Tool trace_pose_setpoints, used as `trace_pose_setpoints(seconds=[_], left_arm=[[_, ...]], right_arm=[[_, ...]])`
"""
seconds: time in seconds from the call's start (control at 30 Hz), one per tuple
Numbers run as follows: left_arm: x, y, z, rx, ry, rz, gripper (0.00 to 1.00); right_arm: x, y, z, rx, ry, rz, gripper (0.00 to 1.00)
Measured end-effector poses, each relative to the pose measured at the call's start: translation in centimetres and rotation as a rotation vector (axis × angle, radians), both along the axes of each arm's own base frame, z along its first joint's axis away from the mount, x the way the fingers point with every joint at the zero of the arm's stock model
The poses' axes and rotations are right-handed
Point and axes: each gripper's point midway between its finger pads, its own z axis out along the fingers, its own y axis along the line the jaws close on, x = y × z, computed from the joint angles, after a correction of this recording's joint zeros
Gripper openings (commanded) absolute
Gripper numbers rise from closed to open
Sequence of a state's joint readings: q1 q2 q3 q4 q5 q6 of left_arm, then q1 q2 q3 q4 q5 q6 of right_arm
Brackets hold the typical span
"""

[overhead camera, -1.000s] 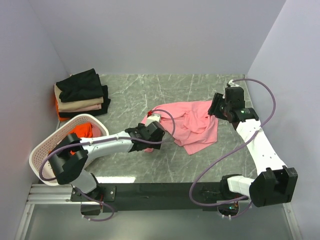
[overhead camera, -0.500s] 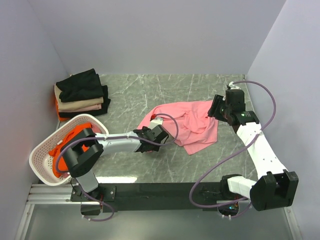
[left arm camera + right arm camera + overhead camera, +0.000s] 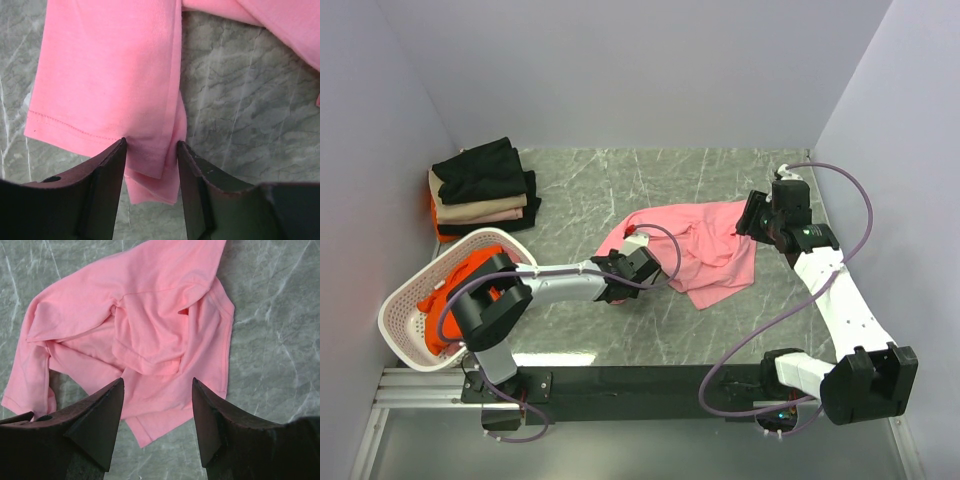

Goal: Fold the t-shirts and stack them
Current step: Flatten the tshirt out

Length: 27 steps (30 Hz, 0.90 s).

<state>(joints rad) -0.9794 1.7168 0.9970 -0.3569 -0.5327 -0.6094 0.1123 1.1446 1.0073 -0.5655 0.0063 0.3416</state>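
grasp forming on edge of pink t-shirt (image 3: 705, 250)
left gripper (image 3: 150, 145) is narrowing its jaws around the hem corner, not yet pinching; right gripper (image 3: 157, 382) is hanging released above the shirt, which is lying crumpled on the worktop (image 3: 620, 180). flattening is only just getting under way.

— What is seen under and around the left pincer (image 3: 150, 150)?
— A grey-green marbled tabletop with pale veins (image 3: 240, 110).
— And past the right pincer (image 3: 157, 390)?
— A plain pale lilac back wall (image 3: 640, 70) is seen beyond it, and a matching side wall (image 3: 910, 130) close on its right. Soft, even light is cast.
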Motion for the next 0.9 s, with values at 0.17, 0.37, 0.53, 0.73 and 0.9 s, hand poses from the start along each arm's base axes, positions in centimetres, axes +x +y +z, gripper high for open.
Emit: trace_pose_setpoints(seconds=[0.17, 0.37, 0.53, 0.73, 0.9], left_arm=[[-0.1, -0.3, 0.2, -0.013, 0.004, -0.022, 0.57], [0.0, -0.8, 1.7, -0.08, -0.007, -0.04, 0.56], [0.3, -0.5, 1.5, -0.089, -0.001, -0.031, 0.56], [0.5, -0.3, 1.4, -0.081, -0.002, -0.024, 0.52], [0.4, -0.3, 1.3, -0.077, 0.0, -0.026, 0.45]], right_arm=[[0.0, 0.0, 0.0, -0.001, 0.0, 0.003, 0.64], [0.0, 0.4, -0.1, 0.011, 0.001, 0.022, 0.64], [0.0, 0.5, -0.1, 0.011, 0.001, 0.03, 0.64], [0.0, 0.5, -0.1, 0.011, 0.001, 0.036, 0.64], [-0.1, 0.5, -0.3, 0.009, 0.006, 0.037, 0.64]])
